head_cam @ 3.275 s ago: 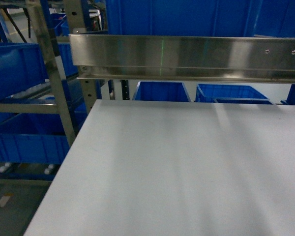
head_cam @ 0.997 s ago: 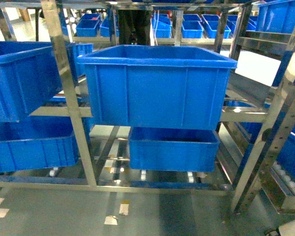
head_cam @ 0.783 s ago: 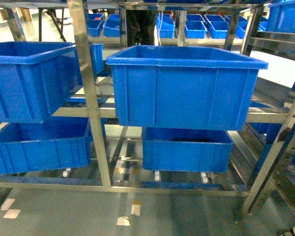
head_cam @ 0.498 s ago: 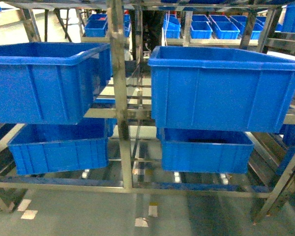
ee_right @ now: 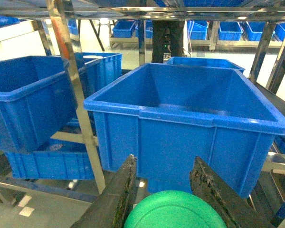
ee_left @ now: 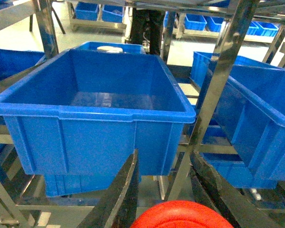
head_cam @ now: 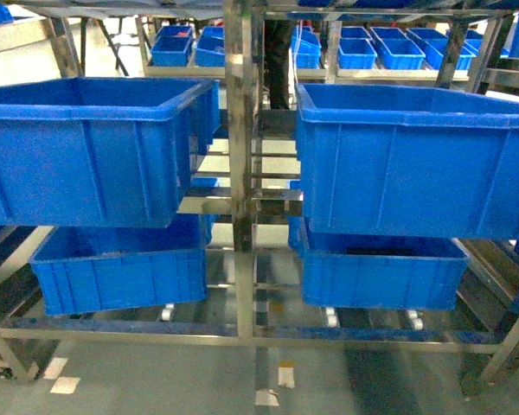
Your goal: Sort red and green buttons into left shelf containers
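Note:
The red button's (ee_left: 180, 216) wide cap fills the bottom of the left wrist view, and my left gripper (ee_left: 164, 154) is shut on it, one finger on each side. Beyond it stands an empty blue container (ee_left: 95, 118) on the left shelf (ee_left: 218, 80). In the right wrist view my right gripper (ee_right: 165, 159) is shut on the green button (ee_right: 173, 210), with another empty blue container (ee_right: 190, 123) just ahead. The head view shows both upper containers, one left (head_cam: 86, 147) and one right (head_cam: 415, 164) of the shelf's middle post (head_cam: 240, 130). Neither gripper shows there.
Two lower blue bins (head_cam: 121, 268) (head_cam: 381, 272) sit under the upper ones on roller rails. Steel posts (ee_right: 71, 80) and crossbars (head_cam: 242, 333) frame each bay. More small blue bins (head_cam: 363, 52) line racks behind. Grey floor lies below.
The head view has left the white table top and swung onto the shelf. Over the last second the bins and middle post slid rightward in view and grew larger.

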